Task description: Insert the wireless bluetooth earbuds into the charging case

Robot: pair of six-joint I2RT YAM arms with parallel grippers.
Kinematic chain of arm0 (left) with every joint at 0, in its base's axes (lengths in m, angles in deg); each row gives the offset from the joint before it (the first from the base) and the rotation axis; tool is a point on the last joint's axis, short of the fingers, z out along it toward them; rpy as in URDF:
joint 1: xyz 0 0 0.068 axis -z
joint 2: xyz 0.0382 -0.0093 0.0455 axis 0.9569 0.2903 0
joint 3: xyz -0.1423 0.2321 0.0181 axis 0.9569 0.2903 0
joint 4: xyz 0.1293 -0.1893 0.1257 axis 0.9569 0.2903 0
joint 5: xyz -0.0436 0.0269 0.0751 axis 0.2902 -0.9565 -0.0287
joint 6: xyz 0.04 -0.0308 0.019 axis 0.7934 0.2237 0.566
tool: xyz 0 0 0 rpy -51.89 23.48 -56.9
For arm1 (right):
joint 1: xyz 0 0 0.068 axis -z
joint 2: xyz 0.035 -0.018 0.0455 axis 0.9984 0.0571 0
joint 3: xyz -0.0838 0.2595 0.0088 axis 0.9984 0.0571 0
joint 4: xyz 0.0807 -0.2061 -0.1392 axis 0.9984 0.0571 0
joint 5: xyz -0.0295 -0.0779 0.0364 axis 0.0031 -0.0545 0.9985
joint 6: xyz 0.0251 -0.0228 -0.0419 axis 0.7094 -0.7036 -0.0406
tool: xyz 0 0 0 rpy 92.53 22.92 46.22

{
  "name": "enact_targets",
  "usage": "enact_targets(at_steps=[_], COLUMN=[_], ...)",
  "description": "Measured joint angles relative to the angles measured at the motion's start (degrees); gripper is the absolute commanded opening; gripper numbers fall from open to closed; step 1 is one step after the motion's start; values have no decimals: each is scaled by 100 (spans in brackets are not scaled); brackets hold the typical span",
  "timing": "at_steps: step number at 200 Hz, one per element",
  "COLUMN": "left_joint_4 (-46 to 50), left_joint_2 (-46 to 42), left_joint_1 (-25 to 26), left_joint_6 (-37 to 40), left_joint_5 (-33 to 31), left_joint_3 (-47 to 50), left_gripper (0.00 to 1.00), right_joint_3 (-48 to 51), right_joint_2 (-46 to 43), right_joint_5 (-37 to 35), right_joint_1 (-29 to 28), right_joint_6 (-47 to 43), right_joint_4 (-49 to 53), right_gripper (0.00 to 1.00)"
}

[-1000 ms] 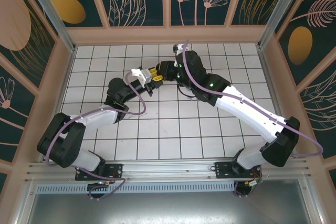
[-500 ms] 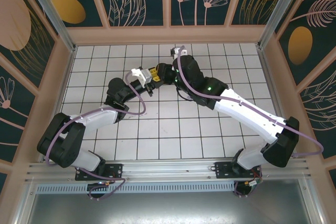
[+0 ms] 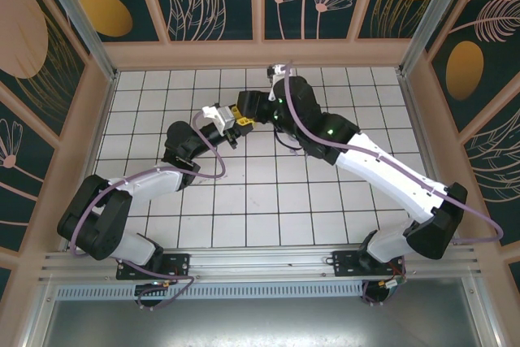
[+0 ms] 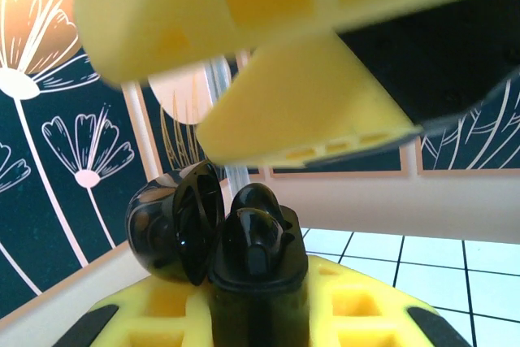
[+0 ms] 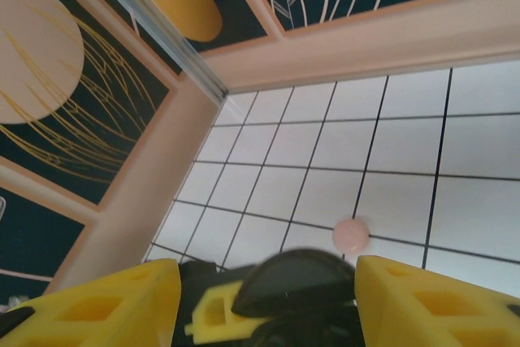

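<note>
Right tool point(image 5: 268, 290) widened, left tool point(image 3: 237, 118) grips one case point(image 4: 252, 258)

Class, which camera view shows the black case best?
The left wrist view: the black case sits close up, lid open, clamped in the left gripper. In the right wrist view its dark curved top peeks up at the bottom; from the top camera it is too small to make out.

Open black charging case point(image 4: 258, 306), black earbuds point(image 4: 253, 237) inside
</note>
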Motion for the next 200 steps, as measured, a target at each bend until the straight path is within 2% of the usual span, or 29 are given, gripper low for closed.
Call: enact_targets(at_steps=[59,77,92,123,138,168,200], left_joint_4=[-28,-28,-20,201,328,487,525], left_joint_2=[0,0,0,0,0,0,0], left_joint_1=[0,0,0,0,4,17,26], left_joint_6=[0,0,4,90,140,181,181], left_joint_5=[15,42,68,144,164,223,249], left_joint_3=[0,0,0,-2,-11,-59,-92], left_gripper=[0,0,0,0,0,0,0], right_joint_3=[-72,-149,-352,-1119,-1528,-2166,-2208], right_joint_2=[-2,-2,22,387,713,1449,1862], right_joint_5=[4,59,229,654,896,1364,1722], right_joint_1=[133,280,509,979,1086,1104,1088], right_joint_6=[0,-2,-26,-98,-223,-413,-566], right_joint_4=[15,133,348,730,955,1458,1950], right_gripper=[62,59,53,25,17,11,5])
